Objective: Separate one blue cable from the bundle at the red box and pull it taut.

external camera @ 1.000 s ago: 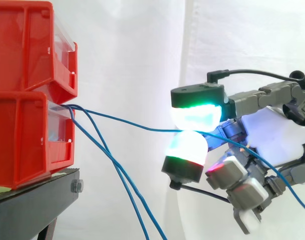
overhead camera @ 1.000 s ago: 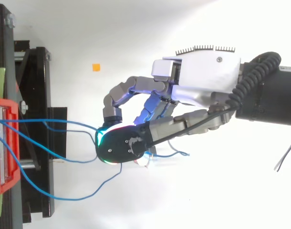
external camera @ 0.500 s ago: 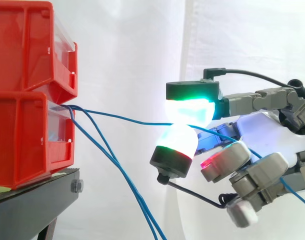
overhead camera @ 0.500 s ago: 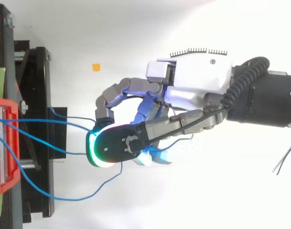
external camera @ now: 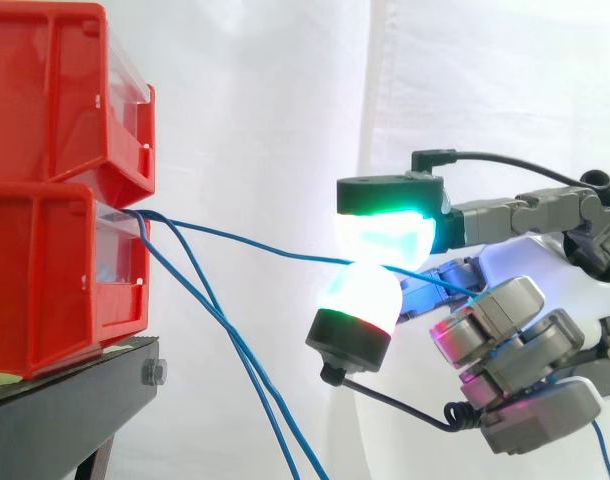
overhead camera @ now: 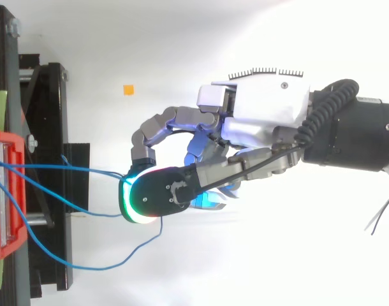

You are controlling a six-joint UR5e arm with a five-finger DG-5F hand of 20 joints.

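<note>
Blue cables [external camera: 255, 387] come out of the lower red bin [external camera: 45, 280] at the frame's left. At centre right, the hand [external camera: 500, 215] pinches one blue cable [external camera: 255, 244] between two glowing pads [external camera: 385, 236]; the others hang down.

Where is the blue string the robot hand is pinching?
In the side view, the pinched blue cable runs from the lower red bin on the left to the hand at right, above the other blue cables.
</note>
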